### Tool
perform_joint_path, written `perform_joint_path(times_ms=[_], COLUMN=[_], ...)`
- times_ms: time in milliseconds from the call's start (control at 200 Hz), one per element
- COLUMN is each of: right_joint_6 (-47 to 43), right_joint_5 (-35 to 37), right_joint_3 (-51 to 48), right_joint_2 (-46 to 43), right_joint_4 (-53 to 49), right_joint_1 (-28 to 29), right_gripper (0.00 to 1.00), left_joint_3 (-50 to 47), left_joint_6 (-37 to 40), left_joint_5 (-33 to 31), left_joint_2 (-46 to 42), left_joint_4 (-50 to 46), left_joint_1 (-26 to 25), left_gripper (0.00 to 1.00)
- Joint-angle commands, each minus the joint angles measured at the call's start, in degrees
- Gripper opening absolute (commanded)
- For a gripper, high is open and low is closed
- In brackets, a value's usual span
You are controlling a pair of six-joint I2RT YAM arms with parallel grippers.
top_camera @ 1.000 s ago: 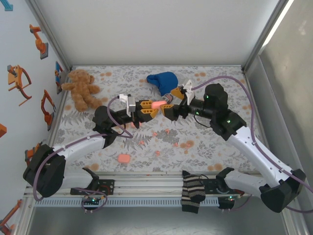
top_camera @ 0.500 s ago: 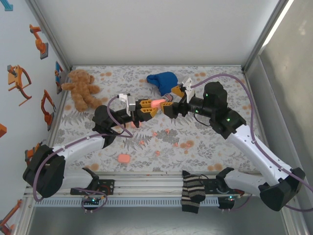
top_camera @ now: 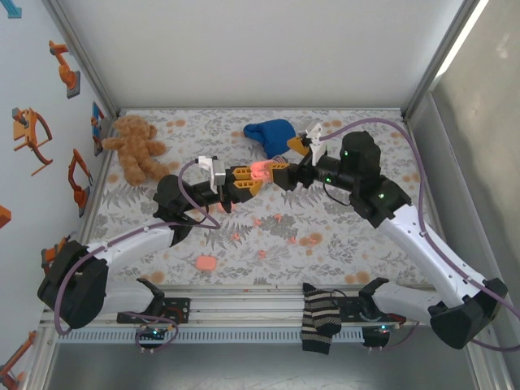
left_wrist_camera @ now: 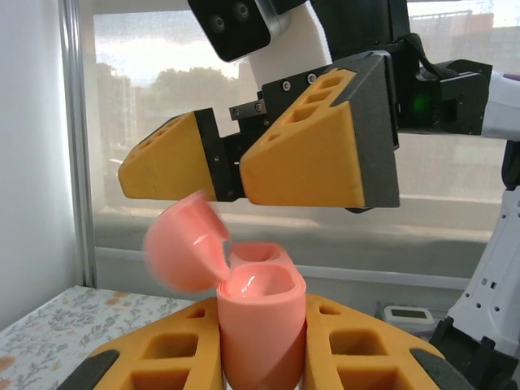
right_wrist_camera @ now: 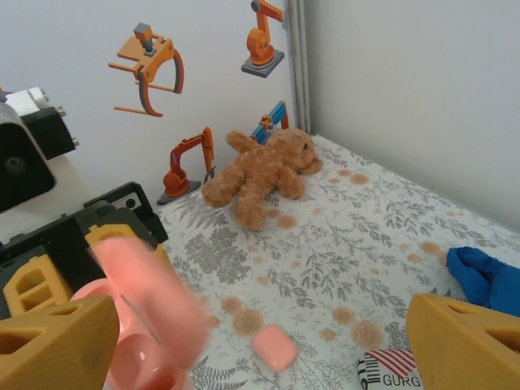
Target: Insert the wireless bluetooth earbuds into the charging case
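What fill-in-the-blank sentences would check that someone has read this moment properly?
The left gripper holds a pink case whose lid is ____.
The right gripper holds ____.
On the table, the teddy bear lies near the far ____ corner.
A striped ____ hangs over the front rail.
Missing words: open, nothing, left, sock.

We see a robotics lab here, a built test cell rather than a home. Metal frame posts hold plain white wall panels around a table covered with a floral cloth. The left arm and the right arm are bolted to a metal rail at the near edge. Stickers of factory robots dot the side wall, and a teddy bear lies on the cloth.
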Motion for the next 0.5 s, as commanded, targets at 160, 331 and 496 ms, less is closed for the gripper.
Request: perform_joint_path(times_ms=[160,331,496], right_joint_6=[0.4,2.8,5.6], right_joint_5=[0.7,3.0,9.3], right_joint_3=[2.4,3.1,3.2], right_joint_2=[-0.6,-3.1,-6.1], right_joint_4=[-1.1,-3.1,-9.4], right_joint_1=[-0.5,-0.5,-0.5], right_gripper=[0.90,0.88,0.82], left_joint_3=[-0.8,-2.8,-8.1], left_joint_6=[2.0,4.3,8.2], left_joint_5=[1.2,-2.2,-7.4], left_joint_2=[-2.0,-4.3,-10.8], left_joint_4=[0.6,-3.1,-8.2], left_joint_1=[-0.3,-0.3,-0.2], left_gripper=[0.00,0.00,0.00])
